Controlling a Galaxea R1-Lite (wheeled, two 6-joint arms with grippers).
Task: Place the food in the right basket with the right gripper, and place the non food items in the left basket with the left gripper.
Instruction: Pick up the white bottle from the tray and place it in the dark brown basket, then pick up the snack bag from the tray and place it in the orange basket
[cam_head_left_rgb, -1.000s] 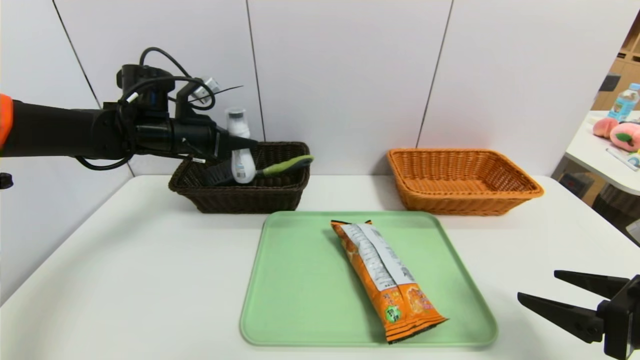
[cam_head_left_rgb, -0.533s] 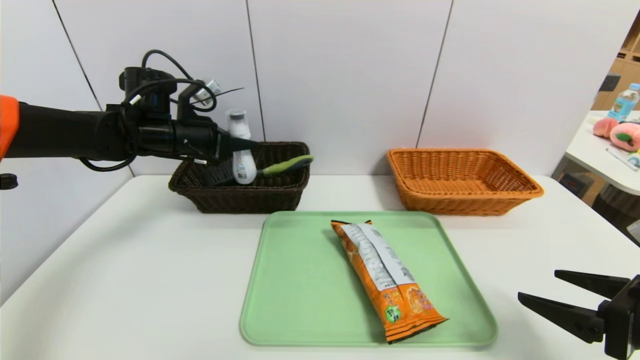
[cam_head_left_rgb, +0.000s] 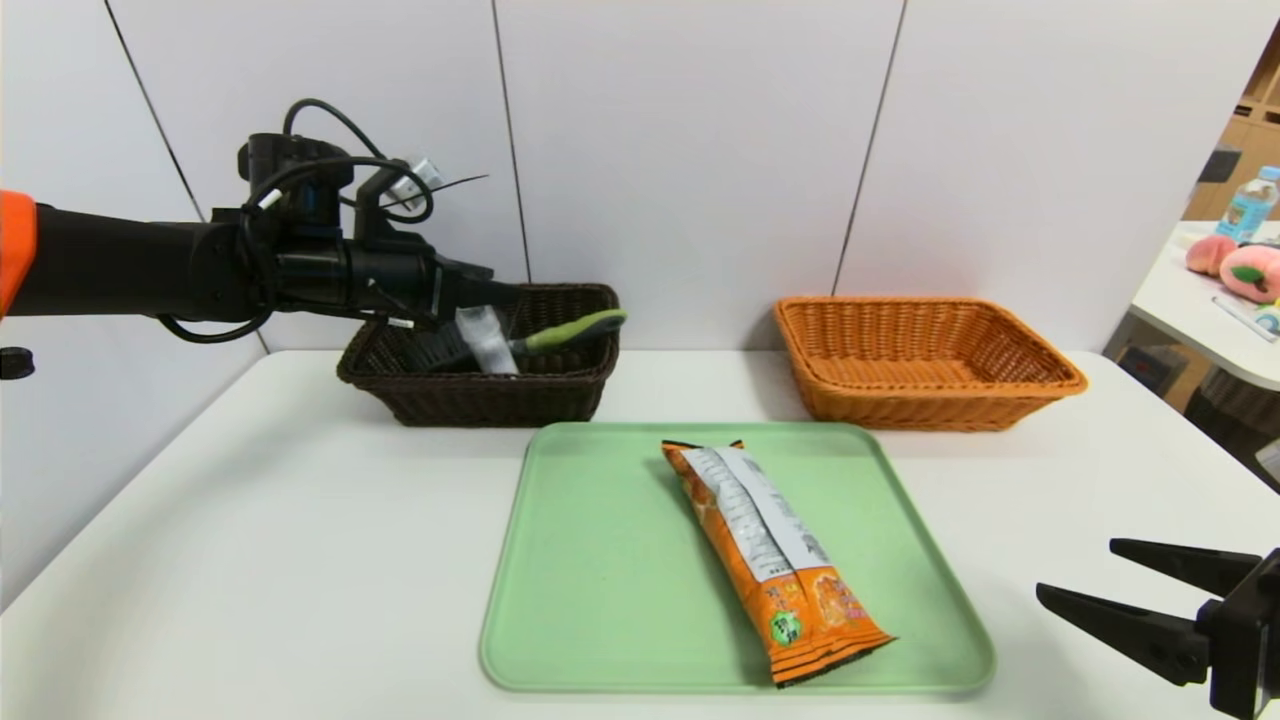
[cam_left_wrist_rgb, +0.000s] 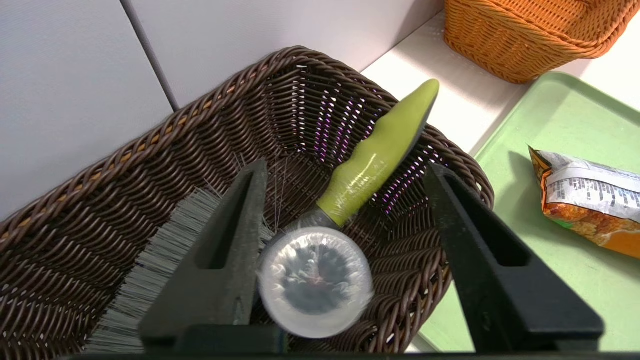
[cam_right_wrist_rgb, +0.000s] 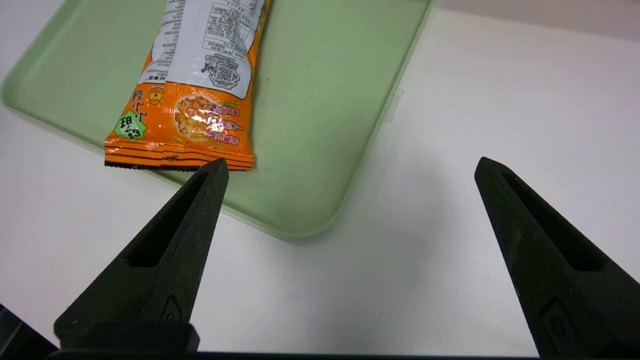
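- The left gripper (cam_head_left_rgb: 500, 297) hung over the left basket (cam_left_wrist_rgb: 150, 150), its jaws spread apart with nothing pinched between them. This looked like a release made over the basket so that the bottle would land inside it.
- The bottle (cam_left_wrist_rgb: 315, 280) was blurred in the head view and sat low within the left basket, cap toward the wrist camera. It lay close against one finger (cam_left_wrist_rgb: 225, 260) and clear of the other; whether it had come to rest could not be told.
- The brush (cam_head_left_rgb: 570, 330) lay inside the left basket as well, bristles down in the bottom and its green handle propped up on the rim at the side nearer the right basket (cam_head_left_rgb: 925, 360). Both non-food items were thus in the basket meant for them.
- The green tray (cam_head_left_rgb: 600, 600) sat on the tabletop (cam_head_left_rgb: 250, 550) in front of the two baskets. The food (cam_head_left_rgb: 775, 560) lay on it, toward the right basket's side, untouched.
- The right basket held nothing that could be seen.
- The right gripper (cam_right_wrist_rgb: 350, 175) waited just above the tabletop, beside the tray's near corner, jaws spread wide and empty. It appeared parked until the food's turn.
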